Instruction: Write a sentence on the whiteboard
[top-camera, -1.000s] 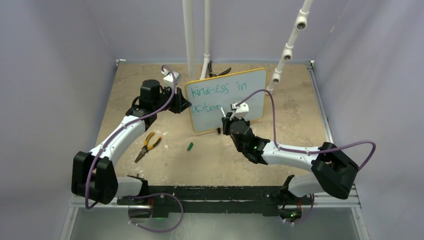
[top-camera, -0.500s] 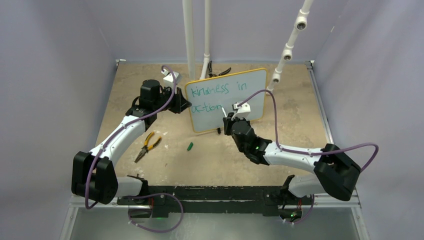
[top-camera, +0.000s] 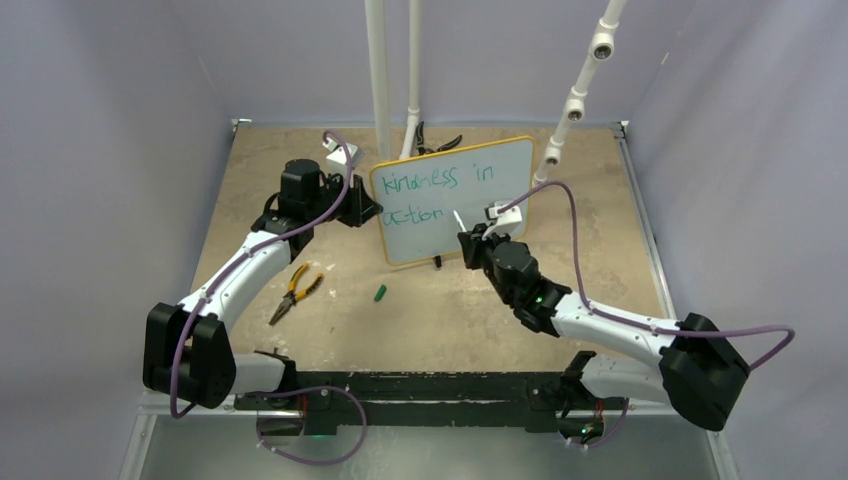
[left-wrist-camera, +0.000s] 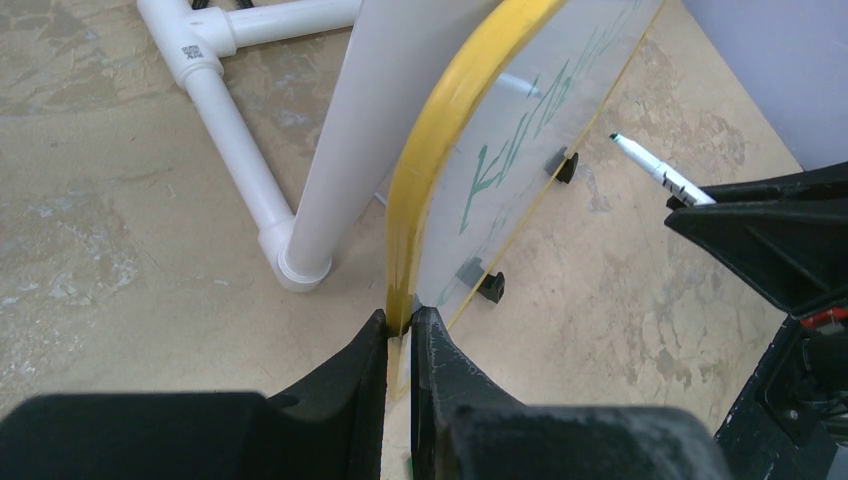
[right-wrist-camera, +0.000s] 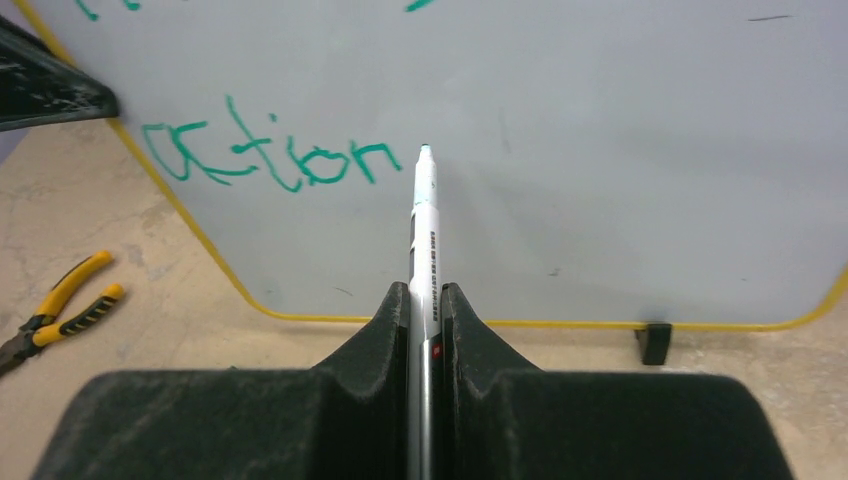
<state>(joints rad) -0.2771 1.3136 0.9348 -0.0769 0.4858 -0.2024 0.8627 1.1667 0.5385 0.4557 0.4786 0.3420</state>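
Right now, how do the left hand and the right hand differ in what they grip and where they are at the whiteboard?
The left hand is shut on the edge of the whiteboard; the right hand is shut on a marker. The left hand touches the board from its side; the right hand faces its writing surface, marker tip near the end of the sentence. Both are shut, each on something.

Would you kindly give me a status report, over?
Left gripper shut on whiteboard edge. Right gripper shut on marker, tip off board. Sentence: kindness in action. Nothing blocking.
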